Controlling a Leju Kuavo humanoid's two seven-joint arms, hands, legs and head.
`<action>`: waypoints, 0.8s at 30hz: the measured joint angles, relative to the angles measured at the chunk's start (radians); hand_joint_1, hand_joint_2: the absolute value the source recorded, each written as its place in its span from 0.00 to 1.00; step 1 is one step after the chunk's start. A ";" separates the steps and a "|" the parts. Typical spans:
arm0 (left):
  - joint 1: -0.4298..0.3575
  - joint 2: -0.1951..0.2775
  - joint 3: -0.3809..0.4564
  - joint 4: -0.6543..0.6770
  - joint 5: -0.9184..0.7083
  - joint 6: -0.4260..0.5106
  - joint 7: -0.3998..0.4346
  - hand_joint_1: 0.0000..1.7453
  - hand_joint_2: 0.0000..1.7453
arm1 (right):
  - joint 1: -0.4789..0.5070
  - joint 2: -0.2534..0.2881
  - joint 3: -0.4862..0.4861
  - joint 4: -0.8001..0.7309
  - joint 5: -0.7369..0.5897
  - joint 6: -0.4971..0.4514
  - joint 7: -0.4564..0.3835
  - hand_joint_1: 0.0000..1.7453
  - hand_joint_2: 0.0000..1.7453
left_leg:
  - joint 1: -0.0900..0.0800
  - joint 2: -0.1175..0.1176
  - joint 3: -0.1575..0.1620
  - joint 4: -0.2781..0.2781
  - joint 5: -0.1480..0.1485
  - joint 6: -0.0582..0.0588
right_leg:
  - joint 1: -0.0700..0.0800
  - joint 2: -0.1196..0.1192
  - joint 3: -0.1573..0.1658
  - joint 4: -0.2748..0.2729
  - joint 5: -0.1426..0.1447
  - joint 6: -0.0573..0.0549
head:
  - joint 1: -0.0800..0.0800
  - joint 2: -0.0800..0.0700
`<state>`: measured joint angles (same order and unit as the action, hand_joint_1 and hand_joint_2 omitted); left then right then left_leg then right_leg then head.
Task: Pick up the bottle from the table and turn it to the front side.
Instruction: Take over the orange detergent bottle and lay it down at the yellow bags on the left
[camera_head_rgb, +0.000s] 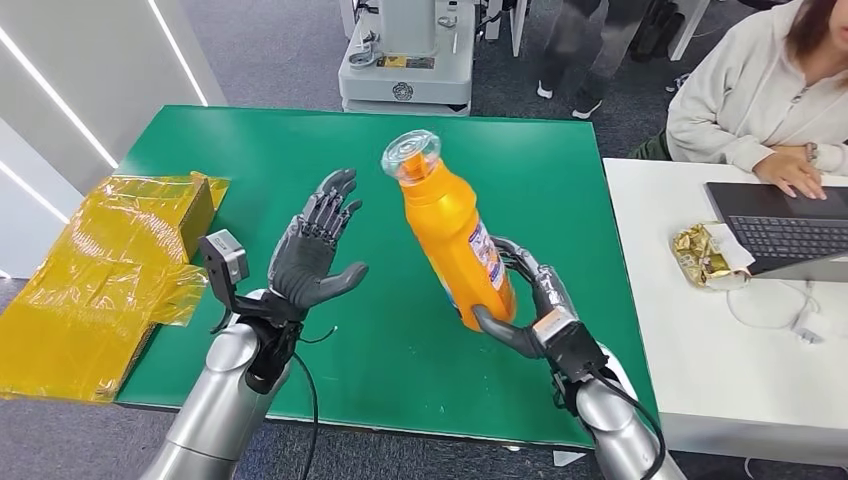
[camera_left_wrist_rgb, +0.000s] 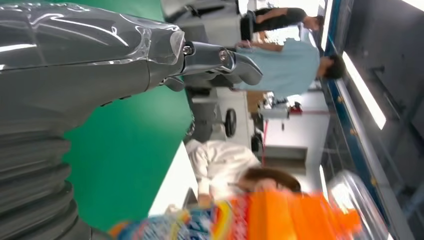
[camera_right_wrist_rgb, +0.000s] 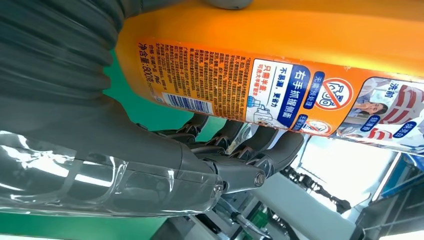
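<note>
An orange bottle (camera_head_rgb: 452, 228) with a clear cap is lifted above the green table (camera_head_rgb: 260, 150), tilted with its cap away from me. My right hand (camera_head_rgb: 530, 305) grips its lower end, thumb in front and fingers behind. The right wrist view shows the bottle (camera_right_wrist_rgb: 280, 55) close up with its printed back label and barcode facing the camera, and the fingers (camera_right_wrist_rgb: 250, 150) curled beside it. My left hand (camera_head_rgb: 315, 250) is raised beside the bottle with fingers spread, holding nothing. In the left wrist view the bottle (camera_left_wrist_rgb: 280, 215) appears blurred beyond the left hand (camera_left_wrist_rgb: 215, 60).
Yellow plastic wrapping over a box (camera_head_rgb: 110, 260) lies at the table's left edge. A white desk (camera_head_rgb: 700, 340) stands to the right, with a laptop (camera_head_rgb: 785, 225), a gold wrapper (camera_head_rgb: 703, 255) and a seated person (camera_head_rgb: 760, 90). A grey machine base (camera_head_rgb: 405, 70) stands beyond the table.
</note>
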<state>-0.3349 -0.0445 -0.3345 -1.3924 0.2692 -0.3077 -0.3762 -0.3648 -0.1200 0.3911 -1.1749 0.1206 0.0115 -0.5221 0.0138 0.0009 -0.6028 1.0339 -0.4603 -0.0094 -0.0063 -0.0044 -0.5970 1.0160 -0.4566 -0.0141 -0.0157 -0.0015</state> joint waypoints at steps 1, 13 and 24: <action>-0.010 0.000 -0.005 -0.001 0.012 -0.010 0.014 0.00 1.00 | -0.015 0.004 0.009 0.018 0.005 -0.002 0.000 1.00 1.00 | 0.000 0.000 0.000 0.000 0.000 0.000 | 0.000 0.000 0.000 0.000 0.000 0.000 | 0.000 0.000; -0.079 0.028 -0.012 -0.006 0.234 -0.111 0.169 0.00 1.00 | -0.190 0.056 0.094 0.261 0.000 0.000 -0.009 1.00 1.00 | 0.000 0.000 0.000 0.000 0.001 -0.001 | 0.000 0.000 0.000 0.001 0.001 0.000 | 0.000 0.000; -0.155 0.023 -0.042 0.053 0.358 -0.163 0.254 0.00 1.00 | -0.257 0.095 0.138 0.330 0.005 -0.007 -0.003 1.00 1.00 | 0.000 0.000 0.000 0.000 0.001 -0.001 | 0.000 0.000 -0.001 0.001 0.001 0.000 | 0.000 0.000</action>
<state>-0.4900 -0.0211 -0.3768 -1.3398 0.6272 -0.4712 -0.1223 -0.6217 -0.0254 0.5292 -0.8446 0.1256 0.0049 -0.5253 0.0138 0.0007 -0.6031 1.0343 -0.4593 -0.0099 -0.0064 -0.0045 -0.5979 1.0166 -0.4561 -0.0145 -0.0157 -0.0015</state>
